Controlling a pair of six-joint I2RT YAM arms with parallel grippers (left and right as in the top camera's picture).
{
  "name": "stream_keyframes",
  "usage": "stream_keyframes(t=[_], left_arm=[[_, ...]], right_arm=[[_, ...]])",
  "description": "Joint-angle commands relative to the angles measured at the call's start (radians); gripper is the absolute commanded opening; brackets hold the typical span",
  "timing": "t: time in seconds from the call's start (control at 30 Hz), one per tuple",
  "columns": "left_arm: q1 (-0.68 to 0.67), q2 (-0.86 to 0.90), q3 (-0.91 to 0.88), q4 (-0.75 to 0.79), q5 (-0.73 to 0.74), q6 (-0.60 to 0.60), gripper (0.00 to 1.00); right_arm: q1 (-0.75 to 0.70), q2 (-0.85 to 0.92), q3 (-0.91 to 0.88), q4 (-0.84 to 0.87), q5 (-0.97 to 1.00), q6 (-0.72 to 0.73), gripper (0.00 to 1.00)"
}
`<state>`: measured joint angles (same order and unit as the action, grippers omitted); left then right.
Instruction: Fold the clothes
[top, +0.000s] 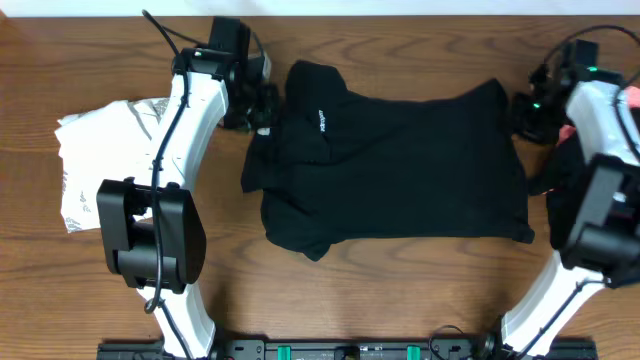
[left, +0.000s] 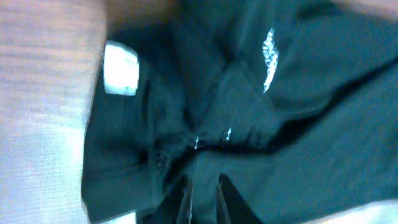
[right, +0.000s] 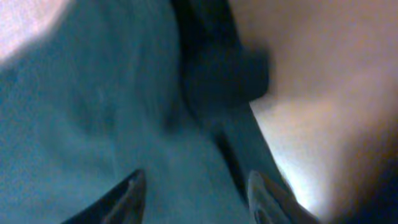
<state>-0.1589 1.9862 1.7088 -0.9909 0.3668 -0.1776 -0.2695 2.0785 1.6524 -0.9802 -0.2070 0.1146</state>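
Our right pincer (right: 196, 186) stands released, its two fingers (right: 127, 196) spread wide above the blurred cloth of the black shirt (right: 93, 112), at the edge where the wooden table (right: 323, 93) begins. Our left pincer (left: 204, 198) shows its fingers only narrowly parted over dark folds near the collar, and we cannot tell whether it is clenched on cloth or free. The shirt lies across the middle of the table, collar end toward the left arm. From the left wrist we see a small white logo (left: 269, 59), too smeared to read, a white neck label (left: 120, 68) with no legible print, and two pale buttons (left: 198, 142). The overhead view reduces the logo to a speck. It alone shows a crumpled white, grey-printed garment (top: 100, 165) left of the left arm, and a pink piece (top: 632, 95) by the right arm.
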Motion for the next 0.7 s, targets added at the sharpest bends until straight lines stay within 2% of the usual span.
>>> stream_keyframes(t=[0.0, 0.13, 0.27, 0.43, 0.67], left_arm=[[0.004, 0.003, -0.003, -0.122, 0.000, 0.013, 0.16], [-0.008, 0.003, -0.003, -0.275, -0.001, 0.013, 0.17], [-0.034, 0.003, -0.033, -0.317, -0.001, 0.036, 0.17], [-0.087, 0.003, -0.135, -0.255, 0.000, 0.035, 0.17], [-0.154, 0.003, -0.333, -0.061, -0.001, 0.034, 0.17]], right_arm=[[-0.033, -0.113, 0.010, -0.127, 0.005, -0.103, 0.59], [-0.048, -0.114, -0.001, -0.323, 0.013, -0.132, 0.54], [-0.037, -0.114, -0.055, -0.342, 0.012, -0.132, 0.46], [-0.005, -0.114, -0.131, -0.328, 0.013, -0.131, 0.45], [0.043, -0.114, -0.247, -0.209, 0.013, -0.131, 0.44]])
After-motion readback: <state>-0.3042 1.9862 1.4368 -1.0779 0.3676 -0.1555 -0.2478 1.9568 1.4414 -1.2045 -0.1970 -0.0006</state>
